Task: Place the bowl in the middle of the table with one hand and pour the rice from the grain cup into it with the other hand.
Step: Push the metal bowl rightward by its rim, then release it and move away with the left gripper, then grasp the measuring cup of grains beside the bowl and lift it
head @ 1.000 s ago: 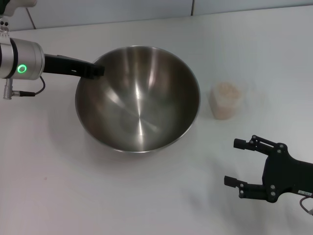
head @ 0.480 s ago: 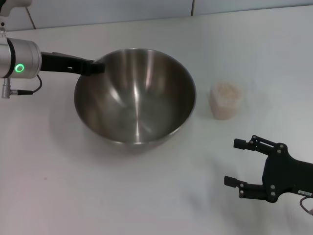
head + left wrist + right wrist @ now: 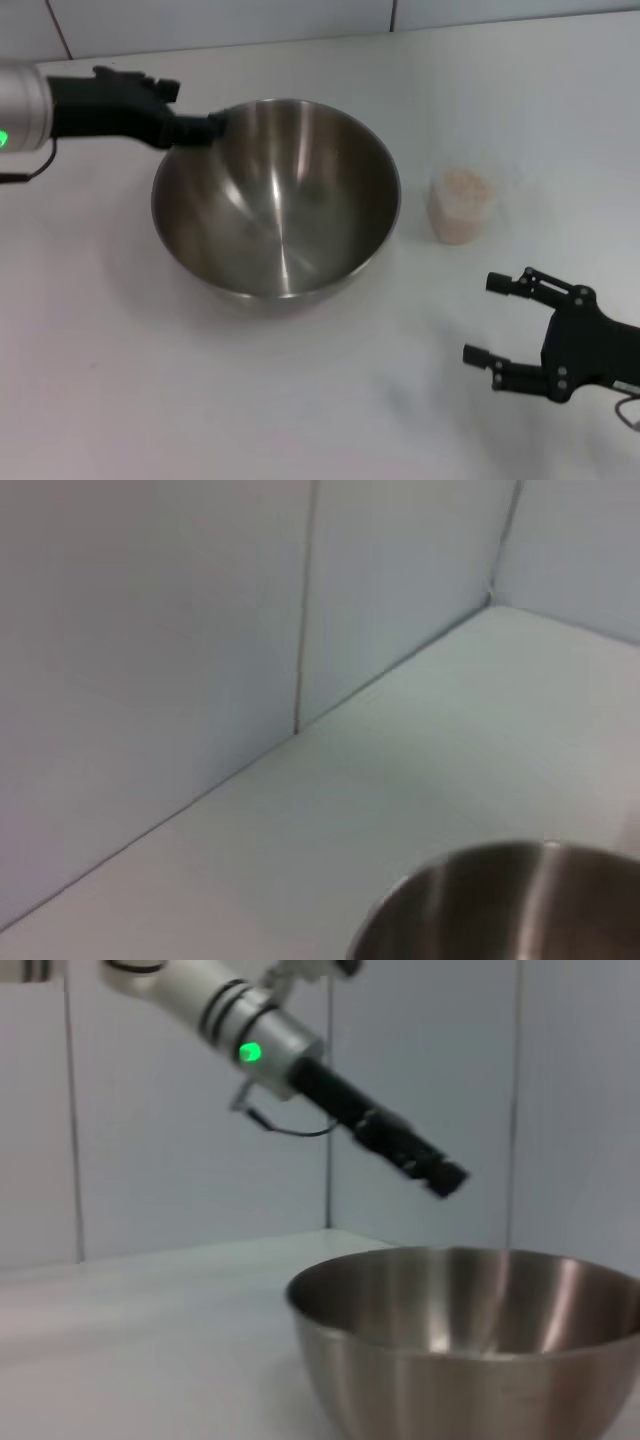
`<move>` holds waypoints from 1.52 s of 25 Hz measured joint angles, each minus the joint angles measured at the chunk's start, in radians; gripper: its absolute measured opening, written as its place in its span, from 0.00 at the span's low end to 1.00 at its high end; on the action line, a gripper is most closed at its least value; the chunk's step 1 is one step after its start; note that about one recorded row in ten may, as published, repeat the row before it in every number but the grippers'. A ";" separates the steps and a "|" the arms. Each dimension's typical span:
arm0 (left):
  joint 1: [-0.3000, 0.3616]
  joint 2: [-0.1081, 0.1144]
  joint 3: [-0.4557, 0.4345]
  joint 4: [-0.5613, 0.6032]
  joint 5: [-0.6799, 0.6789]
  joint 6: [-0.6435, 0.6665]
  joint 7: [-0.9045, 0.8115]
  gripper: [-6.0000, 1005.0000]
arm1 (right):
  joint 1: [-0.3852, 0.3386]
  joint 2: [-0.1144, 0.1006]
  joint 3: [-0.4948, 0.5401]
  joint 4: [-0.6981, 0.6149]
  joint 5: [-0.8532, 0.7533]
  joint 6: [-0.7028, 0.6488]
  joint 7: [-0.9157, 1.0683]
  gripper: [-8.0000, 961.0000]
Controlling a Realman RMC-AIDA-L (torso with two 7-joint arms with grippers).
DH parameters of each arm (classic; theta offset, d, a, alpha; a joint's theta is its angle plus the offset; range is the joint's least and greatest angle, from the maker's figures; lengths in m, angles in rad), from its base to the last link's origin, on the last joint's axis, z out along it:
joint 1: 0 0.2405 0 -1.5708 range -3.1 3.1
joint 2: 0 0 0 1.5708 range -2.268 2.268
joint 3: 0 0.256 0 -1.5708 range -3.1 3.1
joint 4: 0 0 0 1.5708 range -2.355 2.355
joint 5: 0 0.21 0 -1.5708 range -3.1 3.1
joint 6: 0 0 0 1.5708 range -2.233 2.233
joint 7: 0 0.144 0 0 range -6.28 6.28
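Left gripper (image 3: 205,128), grip unclear, hovers above bowl (image 3: 275,200) rim; right gripper (image 3: 492,318) open, empty.

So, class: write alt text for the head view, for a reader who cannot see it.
A steel bowl sits empty on a white table, the left end effector above its far-left rim. To its right stands a grain cup full of rice; the right end effector hovers open nearer the camera.

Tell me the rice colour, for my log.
Pale pinkish-beige rice in the clear cup; head view shows it best.
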 joint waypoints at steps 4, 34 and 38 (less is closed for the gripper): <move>0.109 0.000 0.024 0.128 -0.014 0.045 0.026 0.71 | -0.015 0.001 0.148 0.025 0.001 0.005 -0.004 0.81; 0.252 0.003 0.028 0.248 -0.005 0.202 0.078 0.81 | 0.112 0.005 0.548 0.230 0.016 0.478 -0.108 0.79; 0.253 0.002 0.028 0.247 -0.005 0.202 0.078 0.81 | 0.133 0.005 0.548 0.234 0.023 0.505 -0.112 0.79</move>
